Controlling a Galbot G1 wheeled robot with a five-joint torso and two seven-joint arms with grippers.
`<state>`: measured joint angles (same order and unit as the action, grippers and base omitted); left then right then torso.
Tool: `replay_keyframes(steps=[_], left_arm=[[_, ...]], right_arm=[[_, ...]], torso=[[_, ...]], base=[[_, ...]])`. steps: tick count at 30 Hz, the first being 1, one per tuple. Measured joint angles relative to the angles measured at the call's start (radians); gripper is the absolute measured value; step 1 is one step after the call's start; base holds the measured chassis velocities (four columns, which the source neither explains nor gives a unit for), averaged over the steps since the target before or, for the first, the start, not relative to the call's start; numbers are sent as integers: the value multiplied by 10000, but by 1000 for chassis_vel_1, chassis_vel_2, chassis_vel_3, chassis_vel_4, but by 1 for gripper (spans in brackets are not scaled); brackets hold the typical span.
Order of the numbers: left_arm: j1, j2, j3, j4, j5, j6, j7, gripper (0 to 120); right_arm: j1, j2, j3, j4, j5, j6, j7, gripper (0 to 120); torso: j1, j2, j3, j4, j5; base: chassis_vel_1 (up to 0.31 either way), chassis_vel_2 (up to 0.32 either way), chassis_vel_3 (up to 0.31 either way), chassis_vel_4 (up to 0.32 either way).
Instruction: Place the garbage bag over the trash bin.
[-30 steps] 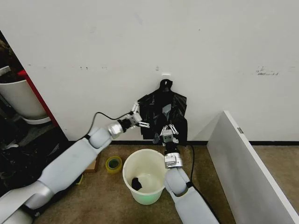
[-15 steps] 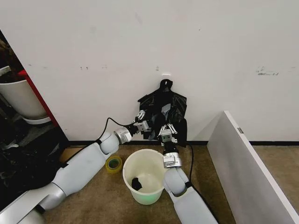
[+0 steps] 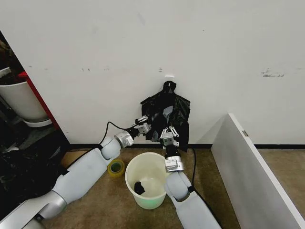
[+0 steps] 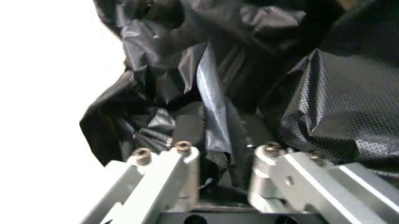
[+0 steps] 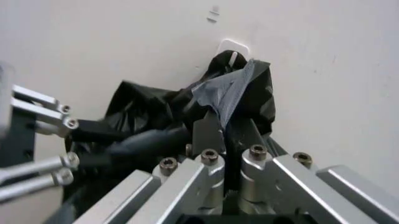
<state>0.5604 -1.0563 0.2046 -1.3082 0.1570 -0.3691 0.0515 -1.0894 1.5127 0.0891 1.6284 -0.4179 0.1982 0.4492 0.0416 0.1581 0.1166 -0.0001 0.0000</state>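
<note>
the head view is evenly and softly lit, bright on the wall, with dim clutter at the far left. the bags cast only a faint shadow on the wall beside them, and the bin glows pale inside. in the left wrist view the wall next to the bags is blown out to pure white, the plastic shows grey glare streaks, and the near fingers are soft and blurred. the right wrist view is duller, with blurred near metal.

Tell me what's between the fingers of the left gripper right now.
In the left wrist view, a fold of the black garbage bag lies between the left gripper's fingers, which stand apart on either side of it.
</note>
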Motion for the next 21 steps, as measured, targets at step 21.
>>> replay_keyframes(steps=[21], left_arm=[[3737, -856, -2729, -2862, -5460, -1033, -250, 0]], right_arm=[[-541, -291, 380, -8, 1416, 912, -74, 0]], torso=[[-1, 1, -1, 1, 1]], base=[[0, 0, 0, 0]])
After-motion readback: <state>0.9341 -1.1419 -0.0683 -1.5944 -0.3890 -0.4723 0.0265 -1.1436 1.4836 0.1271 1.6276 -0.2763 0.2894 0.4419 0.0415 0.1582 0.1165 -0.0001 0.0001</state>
